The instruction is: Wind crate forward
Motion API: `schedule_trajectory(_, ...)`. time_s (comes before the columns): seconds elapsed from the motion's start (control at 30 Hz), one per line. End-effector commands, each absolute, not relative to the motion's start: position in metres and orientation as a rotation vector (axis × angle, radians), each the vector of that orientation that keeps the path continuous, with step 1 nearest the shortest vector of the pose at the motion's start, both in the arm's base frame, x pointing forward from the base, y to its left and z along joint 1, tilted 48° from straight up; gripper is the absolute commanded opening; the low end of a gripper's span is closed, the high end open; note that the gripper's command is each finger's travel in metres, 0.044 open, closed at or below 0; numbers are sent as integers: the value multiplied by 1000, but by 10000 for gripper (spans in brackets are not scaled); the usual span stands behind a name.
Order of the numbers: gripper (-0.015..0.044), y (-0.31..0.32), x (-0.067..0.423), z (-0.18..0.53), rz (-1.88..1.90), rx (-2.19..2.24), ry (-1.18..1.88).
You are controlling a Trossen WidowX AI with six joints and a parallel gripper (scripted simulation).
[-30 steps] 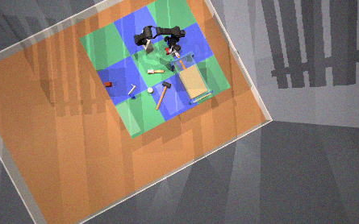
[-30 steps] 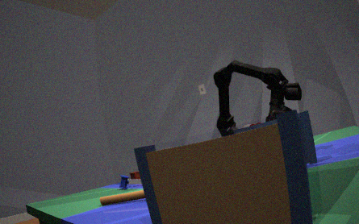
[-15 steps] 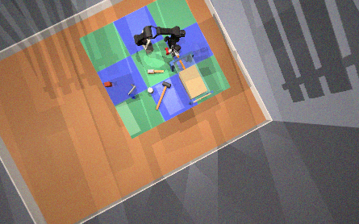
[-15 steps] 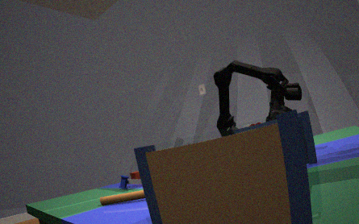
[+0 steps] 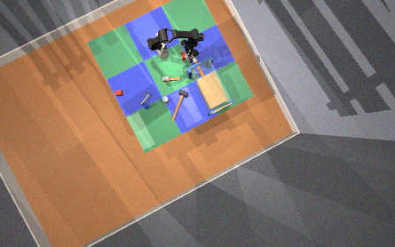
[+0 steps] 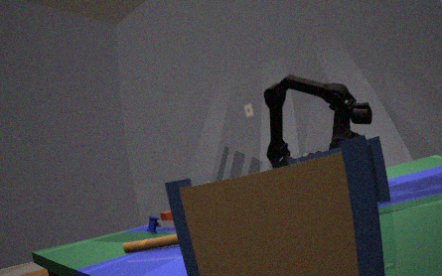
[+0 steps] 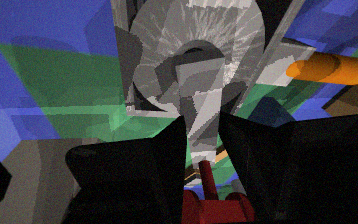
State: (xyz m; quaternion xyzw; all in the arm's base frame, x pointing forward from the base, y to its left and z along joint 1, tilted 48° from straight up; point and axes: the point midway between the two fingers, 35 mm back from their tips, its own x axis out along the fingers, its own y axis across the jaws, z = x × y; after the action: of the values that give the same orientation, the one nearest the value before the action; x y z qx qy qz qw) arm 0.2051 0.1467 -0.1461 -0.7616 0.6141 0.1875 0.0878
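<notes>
In the wrist view my gripper (image 7: 199, 118) is shut on the grey arm of the winch handle (image 7: 200, 100), whose red knob (image 7: 211, 202) shows below the fingers. The handle's far end meets the top of the grey round winch (image 7: 160, 45). An orange rod (image 7: 330, 70) runs off to the right of the winch. In the overhead view the gripper (image 5: 191, 54) is at the near end of the blue-framed guard cubby (image 5: 221, 107) (image 6: 363, 199). The tan crate (image 5: 211, 91) (image 6: 273, 223) lies inside it. In the side view the fingers are hidden behind the cubby.
Loose tools lie on the green and blue bench left of the cubby: a hammer (image 5: 178, 105) (image 6: 149, 243), a brush (image 5: 171, 78), a white ball (image 5: 165, 99), a small grey tool (image 5: 145, 99) and a red block (image 5: 118, 92) (image 6: 166, 215). The arm's base (image 5: 157, 43) stands at the bench's back.
</notes>
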Motion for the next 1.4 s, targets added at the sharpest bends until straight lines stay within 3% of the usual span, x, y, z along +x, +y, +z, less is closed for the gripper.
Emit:
schedule_trajectory(0.0, 0, 144, 203, -150, 505, -2213, 1852)
schedule_trajectory(1.37, 0, 144, 202, -149, 457, -2169, 1867)
